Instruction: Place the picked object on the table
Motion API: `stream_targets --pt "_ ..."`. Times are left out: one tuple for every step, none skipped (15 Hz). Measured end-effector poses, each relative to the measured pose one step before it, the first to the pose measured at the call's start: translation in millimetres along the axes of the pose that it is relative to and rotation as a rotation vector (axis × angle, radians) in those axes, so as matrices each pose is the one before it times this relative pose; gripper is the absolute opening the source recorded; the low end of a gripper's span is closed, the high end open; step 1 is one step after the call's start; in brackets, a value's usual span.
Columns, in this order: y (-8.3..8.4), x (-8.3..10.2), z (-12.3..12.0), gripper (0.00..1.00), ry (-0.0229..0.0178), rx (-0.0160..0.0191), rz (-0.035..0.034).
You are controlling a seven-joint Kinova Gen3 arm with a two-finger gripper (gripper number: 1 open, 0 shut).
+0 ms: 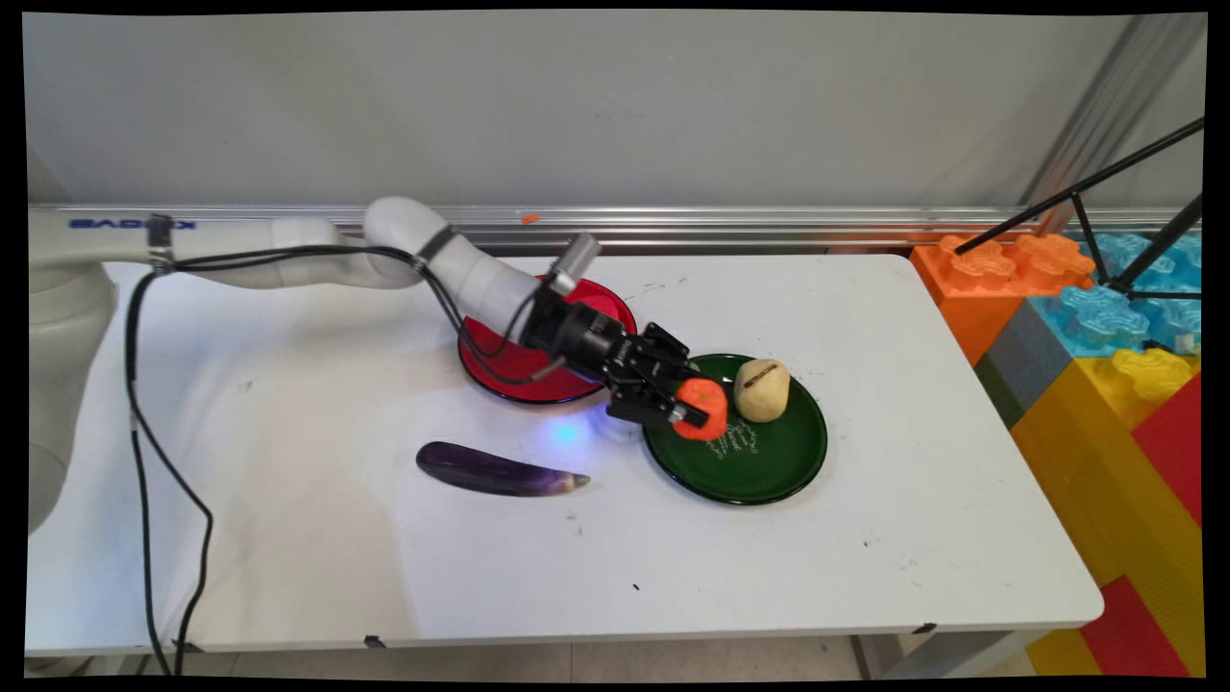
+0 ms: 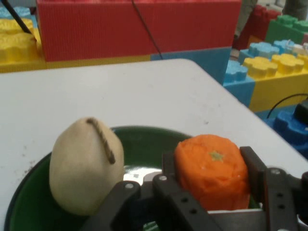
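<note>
My black gripper [image 1: 694, 407] is shut on an orange toy fruit [image 1: 704, 408], held over the left part of the green plate [image 1: 759, 471]. In the hand view the orange fruit [image 2: 211, 166] sits between the two fingers [image 2: 254, 168], just above the green plate [image 2: 144, 144]. A beige potato-like toy [image 1: 762, 388] with a brown streak lies on the plate's far side, right beside the orange; in the hand view this beige toy [image 2: 85, 166] is to the left of the fruit.
A red plate [image 1: 538, 380] lies behind the hand, partly hidden by the arm. A purple eggplant [image 1: 500, 470] lies on the white table [image 1: 865, 557] to the left of the green plate. Big coloured toy blocks [image 1: 1105, 365] stand along the table's right side.
</note>
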Motion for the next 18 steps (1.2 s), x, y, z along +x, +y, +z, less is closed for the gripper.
stream_targets --pt "5.15 4.43 -7.77 0.0 0.0087 -0.00177 -0.00266" --pt "5.46 3.71 -7.76 0.0 0.00735 -0.00272 -0.00239" --pt "5.41 2.35 -7.12 0.0 0.00443 -0.0044 -0.00154" --pt "6.35 1.95 -8.02 0.0 0.00347 -0.00718 -0.00223" --pt "6.6 1.22 -8.13 0.0 0.00235 -0.00743 -0.00153" --pt "5.96 0.05 -7.29 0.0 0.00059 -0.00665 -0.00199" --pt "3.91 -0.41 -4.53 0.0 -0.00045 -0.00556 -0.00164" --pt "5.83 -1.2 -6.94 0.0 -0.00165 -0.0084 -0.00221" --pt "6.86 -2.26 -8.36 0.0 -0.00297 -0.0105 -0.00254" --pt "6.18 -2.88 -7.54 0.0 -0.00358 -0.01016 -0.00231" --pt "5.14 -3.0 -6.3 0.0 -0.00364 -0.00872 -0.00197" --pt "5.75 -4.09 -7.1 0.0 -0.00526 -0.0109 -0.00041" --pt "5.71 -4.82 -6.46 0.0 -0.00606 -0.01229 -0.00005" --pt "4.95 -4.76 -5.11 0.0 -0.00579 -0.01126 0.00072" --pt "5.55 -5.99 -5.48 0.0 -0.00746 -0.01522 0.00173" --pt "5.11 -5.62 -4.37 0.0 -0.00681 -0.0142 0.00162" --pt "4.55 -4.91 -3.23 0.0 -0.00561 -0.01251 0.00206" --pt "2.95 -3.09 -1.87 0.0 -0.00339 -0.00862 0.0013"
